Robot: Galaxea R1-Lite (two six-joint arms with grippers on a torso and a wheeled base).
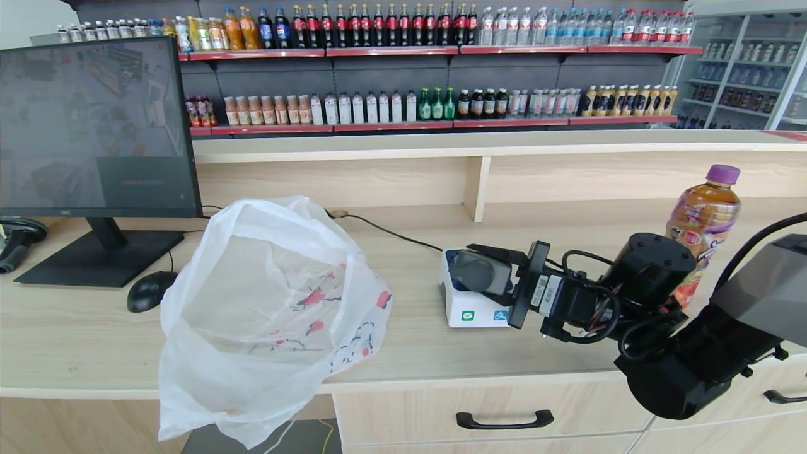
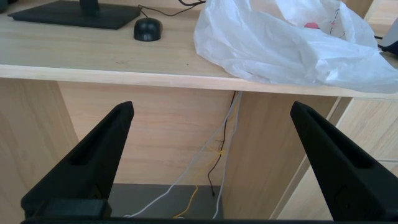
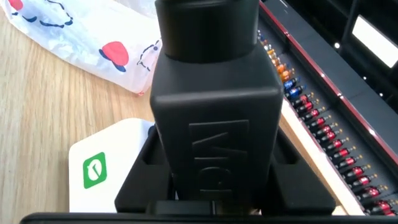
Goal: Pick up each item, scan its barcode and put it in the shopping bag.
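Dark grey bottle-shaped item [image 1: 482, 271] clamped in right gripper [image 1: 492, 266], held just above white scanner [image 1: 470, 310] on wooden counter [image 1: 410, 340]. Step judged: barcode scan. Next move: carry item toward robot's left, over shopping bag [image 1: 271, 296], then release. Bag is limp thin plastic, so drop calls for aim at its mouth. Left gripper [image 2: 211, 109] spread wide, empty, low before counter front. Purple-capped drink bottle [image 1: 703, 214] stands on counter behind right arm, probably awaiting scan.

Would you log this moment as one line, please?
right claw: shut on dark item at scanner | left claw: open, before counter | shopping bag: on counter
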